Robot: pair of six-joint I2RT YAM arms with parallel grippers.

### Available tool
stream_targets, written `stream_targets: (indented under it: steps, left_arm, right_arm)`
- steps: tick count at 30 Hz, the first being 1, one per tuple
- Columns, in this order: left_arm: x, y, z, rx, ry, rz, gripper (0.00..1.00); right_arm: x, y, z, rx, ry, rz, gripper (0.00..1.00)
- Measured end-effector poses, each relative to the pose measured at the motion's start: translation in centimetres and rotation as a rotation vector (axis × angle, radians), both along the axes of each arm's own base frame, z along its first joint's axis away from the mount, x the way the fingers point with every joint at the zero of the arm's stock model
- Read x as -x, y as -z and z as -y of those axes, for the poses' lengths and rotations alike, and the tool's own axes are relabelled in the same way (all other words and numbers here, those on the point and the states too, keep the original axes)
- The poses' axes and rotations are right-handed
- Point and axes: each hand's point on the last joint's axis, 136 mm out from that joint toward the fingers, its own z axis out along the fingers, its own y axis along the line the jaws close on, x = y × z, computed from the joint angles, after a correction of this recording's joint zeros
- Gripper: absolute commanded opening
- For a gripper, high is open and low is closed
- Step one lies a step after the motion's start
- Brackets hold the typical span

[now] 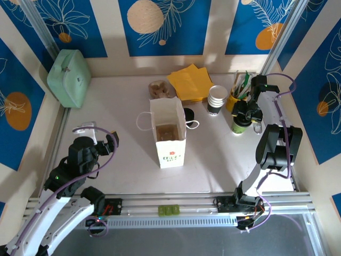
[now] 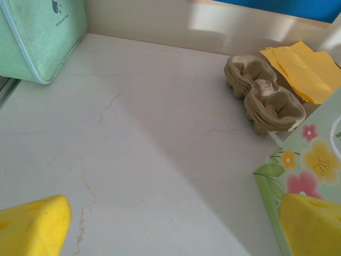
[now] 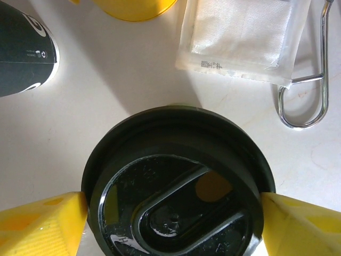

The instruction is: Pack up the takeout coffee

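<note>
The takeout coffee [image 1: 239, 127], a small light-green cup, stands at the right of the table. Its round black lid [image 3: 176, 186] sits right under the right wrist camera. My right gripper [image 3: 173, 213] is down over it, one yellow finger [image 3: 42, 226] touching each side of the lid rim, so it is shut on the cup. From above, the right gripper [image 1: 247, 113] sits on top of the cup. An open white paper bag [image 1: 169, 133] stands upright mid-table, its flowered side [image 2: 303, 176] seen by the left wrist. My left gripper [image 2: 176, 224] hovers open left of the bag, holding nothing.
A stack of dark cups [image 1: 217, 100] and a yellow cup of straws [image 1: 237, 96] stand just behind the coffee. Yellow napkins [image 1: 191, 82], a pulp cup carrier [image 2: 264, 98] and a green case [image 1: 68, 77] line the back. A clear packet [image 3: 240, 37] and wire hook [image 3: 306, 101] lie beside the cup.
</note>
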Motion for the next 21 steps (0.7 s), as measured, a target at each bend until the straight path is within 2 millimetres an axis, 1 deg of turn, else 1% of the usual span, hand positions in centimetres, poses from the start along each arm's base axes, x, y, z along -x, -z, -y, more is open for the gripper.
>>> stream_targets:
  steps: [1,7,10,14,21]
  left_arm:
    - [0.0,-0.01,0.0,0.0,0.0,0.0,0.99]
    - [0.0,0.0,0.0,0.0,0.0,0.0,0.99]
    - [0.0,0.0,0.0,0.0,0.0,0.0,0.99]
    - [0.0,-0.01,0.0,0.0,0.0,0.0,0.99]
    - [0.0,0.0,-0.01,0.0,0.0,0.0,0.99]
  right_arm:
    - [0.05,0.02,-0.03,-0.002,0.0,-0.003,0.81]
    - [0.19,-0.02,-0.08,-0.009,0.0,-0.021,0.81]
    - [0.24,-0.1,-0.28,-0.02,-0.002,-0.028,0.81]
    - [0.42,-0.34,-0.57,-0.036,-0.005,-0.035,0.85]
    - [0.44,-0.61,-0.65,-0.04,-0.006,-0.036,0.84]
